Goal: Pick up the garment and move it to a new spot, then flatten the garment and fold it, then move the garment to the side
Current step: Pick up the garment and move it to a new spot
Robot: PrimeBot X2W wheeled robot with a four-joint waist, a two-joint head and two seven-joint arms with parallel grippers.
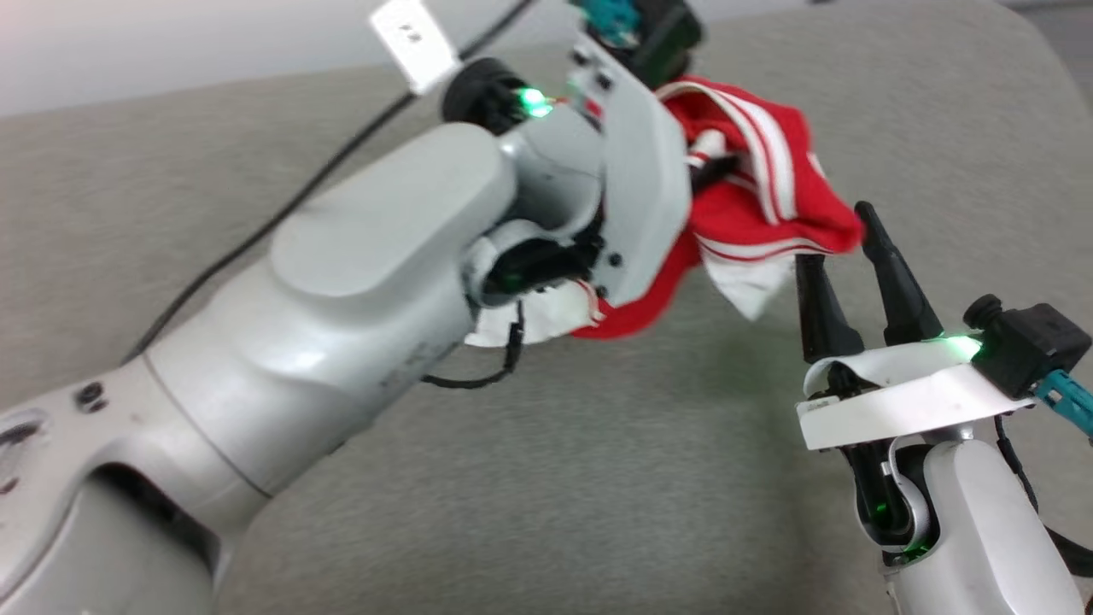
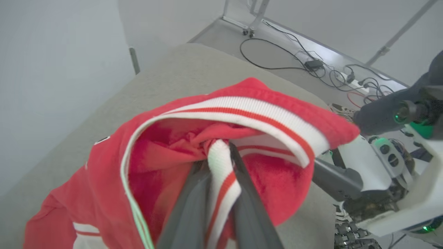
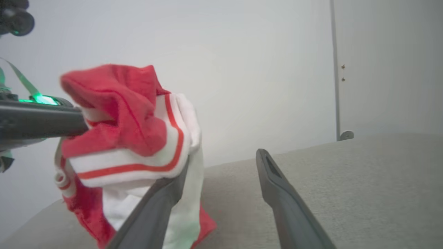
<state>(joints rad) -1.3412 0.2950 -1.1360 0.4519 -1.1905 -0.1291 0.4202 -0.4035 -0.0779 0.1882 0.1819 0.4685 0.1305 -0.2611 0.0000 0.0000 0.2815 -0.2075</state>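
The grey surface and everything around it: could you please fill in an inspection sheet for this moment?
Surface: grey fabric-covered surface with a rounded edge.
Job's things: garment, red with white striped trim, bunched and held up; whether its lower end touches the surface cannot be told.
Clutter: nothing seen.
Grippers: left gripper shut on a fold of the garment's striped trim; right gripper open, one finger against the hanging cloth.
Cables: black cable running past the left arm; floor cables tangled beyond the surface.
Surroundings: pale wall; wheeled stand legs.
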